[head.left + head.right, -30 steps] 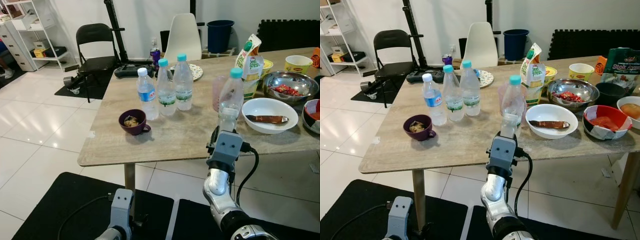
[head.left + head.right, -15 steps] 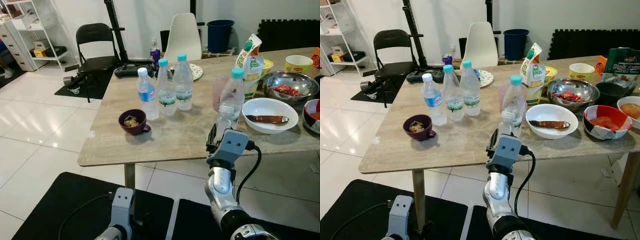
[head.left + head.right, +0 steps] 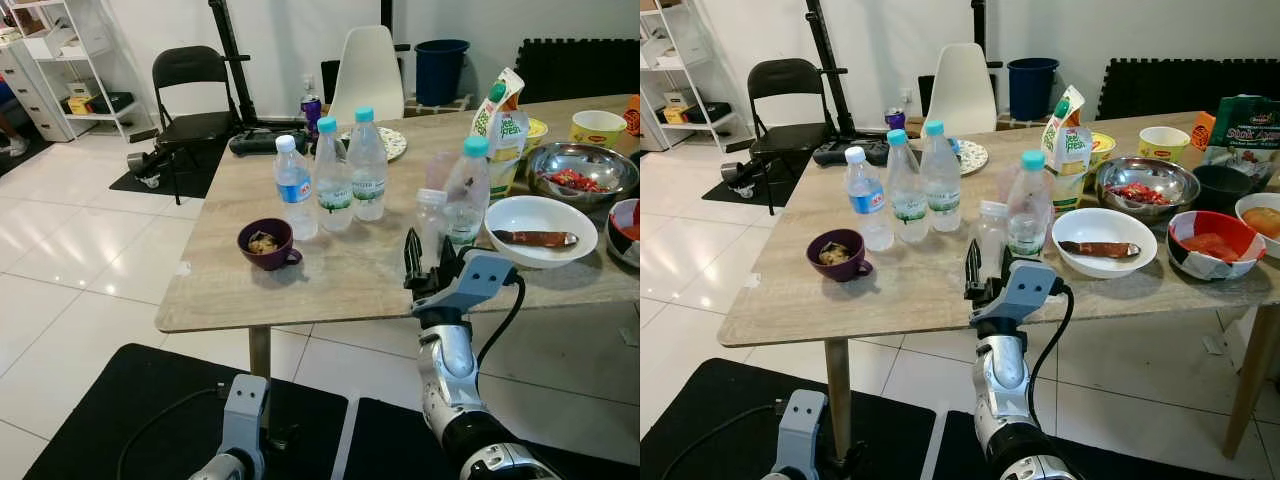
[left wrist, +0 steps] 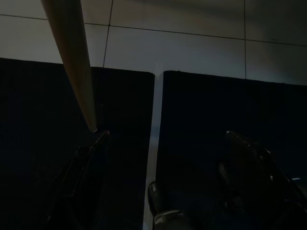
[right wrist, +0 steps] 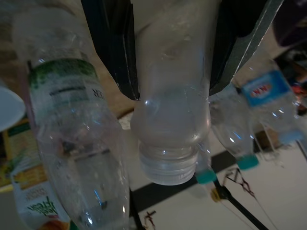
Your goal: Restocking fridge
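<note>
Right hand (image 3: pixel 428 262) grips small clear bottle (image 3: pixel 431 228) with white cap, upright above bench (image 3: pixel 340 275) front edge. Teal-capped bottle (image 3: pixel 464 192) just behind; three bottles (image 3: pixel 331 180) farther. Left hand (image 4: pixel 163 191) low, dark, probably open.

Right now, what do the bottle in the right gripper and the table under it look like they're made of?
The bottle in the right gripper looks like thin clear plastic: see-through, glossy, with a whitish cap. The table looks like matte light wood or wood-look laminate, judging by its pale grain.

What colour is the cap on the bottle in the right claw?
White or clear, unlike the teal caps nearby. The bottle in the right claw shows best in the right wrist view.
</note>
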You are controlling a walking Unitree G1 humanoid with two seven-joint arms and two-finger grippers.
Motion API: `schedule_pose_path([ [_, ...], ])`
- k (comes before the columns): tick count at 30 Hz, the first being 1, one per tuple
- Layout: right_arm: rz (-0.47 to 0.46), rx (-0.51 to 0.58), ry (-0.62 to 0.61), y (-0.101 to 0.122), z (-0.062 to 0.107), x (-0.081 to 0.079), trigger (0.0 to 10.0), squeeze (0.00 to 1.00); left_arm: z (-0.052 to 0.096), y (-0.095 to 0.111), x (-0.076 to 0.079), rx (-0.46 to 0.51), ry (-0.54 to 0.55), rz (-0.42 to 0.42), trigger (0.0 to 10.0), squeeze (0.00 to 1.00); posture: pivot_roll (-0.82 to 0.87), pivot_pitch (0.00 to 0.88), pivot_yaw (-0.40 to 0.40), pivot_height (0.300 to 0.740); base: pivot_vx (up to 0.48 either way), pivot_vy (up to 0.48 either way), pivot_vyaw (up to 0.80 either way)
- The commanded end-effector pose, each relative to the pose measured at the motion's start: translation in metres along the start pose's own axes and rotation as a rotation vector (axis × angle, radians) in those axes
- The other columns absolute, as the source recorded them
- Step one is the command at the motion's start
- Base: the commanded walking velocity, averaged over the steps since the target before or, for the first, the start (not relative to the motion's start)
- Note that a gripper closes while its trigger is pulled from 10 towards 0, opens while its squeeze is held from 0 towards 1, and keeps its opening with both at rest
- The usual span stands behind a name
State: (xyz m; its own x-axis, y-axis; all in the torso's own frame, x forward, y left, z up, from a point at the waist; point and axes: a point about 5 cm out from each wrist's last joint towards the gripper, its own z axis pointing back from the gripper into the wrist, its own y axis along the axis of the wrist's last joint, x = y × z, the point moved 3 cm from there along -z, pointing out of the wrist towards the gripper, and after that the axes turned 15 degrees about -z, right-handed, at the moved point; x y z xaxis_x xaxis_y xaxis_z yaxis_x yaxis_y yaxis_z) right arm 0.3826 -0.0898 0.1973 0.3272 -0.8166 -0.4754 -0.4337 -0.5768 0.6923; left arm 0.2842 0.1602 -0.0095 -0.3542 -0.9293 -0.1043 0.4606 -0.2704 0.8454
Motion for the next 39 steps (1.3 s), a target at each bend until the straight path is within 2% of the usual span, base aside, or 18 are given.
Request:
schedule_pose_path([
  [1,-0.173,0.016,0.048,-0.015,0.001,-0.047,10.0,0.0,0.002,-0.01,-0.004,-0.035,0.007,-0.018,10.0,0.0,0.04,0.181,0.089,0.74,0.0,0.0,0.0],
  [9,-0.228,0.034,0.067,-0.013,-0.001,-0.05,10.0,0.01,0.003,-0.009,-0.005,-0.032,0.01,-0.02,10.0,0.0,0.05,0.182,0.087,0.74,0.0,0.0,0.0],
  [10,-0.261,0.05,0.08,-0.01,-0.003,-0.054,10.0,0.19,0.004,-0.009,-0.006,-0.032,0.01,-0.022,10.0,0.0,0.05,0.183,0.089,0.74,0.0,0.0,0.0],
  [11,-0.261,0.05,0.08,-0.01,-0.003,-0.054,10.0,0.19,0.004,-0.009,-0.006,-0.032,0.01,-0.022,10.0,0.0,0.05,0.183,0.089,0.74,0.0,0.0,0.0],
  [12,-0.277,0.055,0.084,-0.009,-0.005,-0.056,10.0,0.53,0.004,-0.009,-0.006,-0.033,0.01,-0.022,10.0,0.0,0.05,0.184,0.089,0.74,0.0,0.0,0.0],
  [13,-0.289,0.059,0.087,-0.008,-0.007,-0.058,10.0,0.66,0.004,-0.009,-0.006,-0.033,0.01,-0.022,10.0,0.0,0.05,0.184,0.089,0.74,0.0,0.0,0.0],
  [14,-0.289,0.059,0.087,-0.008,-0.007,-0.058,10.0,0.66,0.004,-0.009,-0.006,-0.033,0.01,-0.022,10.0,0.0,0.05,0.184,0.089,0.74,0.0,0.0,0.0],
  [15,-0.322,0.064,0.105,-0.006,-0.011,-0.062,10.0,1.0,0.003,-0.009,-0.005,-0.032,0.01,-0.022,10.0,0.0,0.05,0.184,0.088,0.74,0.0,0.0,0.0],
  [20,-0.266,0.089,0.058,-0.002,-0.015,-0.061,10.0,1.0,0.002,-0.009,-0.005,-0.031,0.011,-0.021,10.0,0.0,0.05,0.183,0.086,0.74,0.0,0.0,0.0],
  [21,-0.251,0.094,0.046,-0.002,-0.016,-0.06,10.0,0.84,0.002,-0.008,-0.005,-0.031,0.011,-0.021,10.0,0.0,0.05,0.182,0.084,0.74,0.0,0.0,0.0],
  [22,-0.232,0.097,0.027,-0.002,-0.017,-0.058,10.0,0.35,0.002,-0.008,-0.005,-0.031,0.012,-0.021,10.0,0.0,0.05,0.182,0.083,0.74,0.0,0.0,0.0],
  [23,-0.233,0.093,0.022,-0.002,-0.017,-0.057,10.0,0.24,0.002,-0.009,-0.006,-0.031,0.013,-0.021,10.0,0.0,0.05,0.181,0.083,0.74,0.0,0.0,0.0],
  [25,-0.234,0.089,0.02,-0.003,-0.016,-0.055,10.0,0.24,0.002,-0.009,-0.006,-0.031,0.014,-0.021,10.0,0.0,0.05,0.181,0.083,0.74,0.0,0.0,0.0],
  [26,-0.231,0.088,0.018,-0.003,-0.016,-0.055,10.0,0.08,0.002,-0.009,-0.006,-0.032,0.015,-0.02,10.0,0.0,0.05,0.182,0.083,0.74,0.0,0.0,0.0],
  [27,-0.23,0.087,0.018,-0.003,-0.016,-0.054,10.0,0.0,0.002,-0.009,-0.006,-0.032,0.015,-0.02,10.0,0.0,0.05,0.183,0.083,0.74,0.0,0.0,0.0],
  [35,-0.217,0.094,0.003,-0.002,-0.015,-0.047,10.0,0.0,0.002,-0.008,-0.005,-0.03,0.012,-0.02,10.0,0.0,0.04,0.18,0.086,0.74,0.0,0.0,0.0],
  [39,-0.203,0.14,-0.084,0.013,-0.027,-0.031,10.0,0.0,0.001,-0.007,-0.007,-0.026,0.017,-0.019,10.0,0.0,0.04,0.176,0.081,0.74,0.0,0.0,0.0],
])
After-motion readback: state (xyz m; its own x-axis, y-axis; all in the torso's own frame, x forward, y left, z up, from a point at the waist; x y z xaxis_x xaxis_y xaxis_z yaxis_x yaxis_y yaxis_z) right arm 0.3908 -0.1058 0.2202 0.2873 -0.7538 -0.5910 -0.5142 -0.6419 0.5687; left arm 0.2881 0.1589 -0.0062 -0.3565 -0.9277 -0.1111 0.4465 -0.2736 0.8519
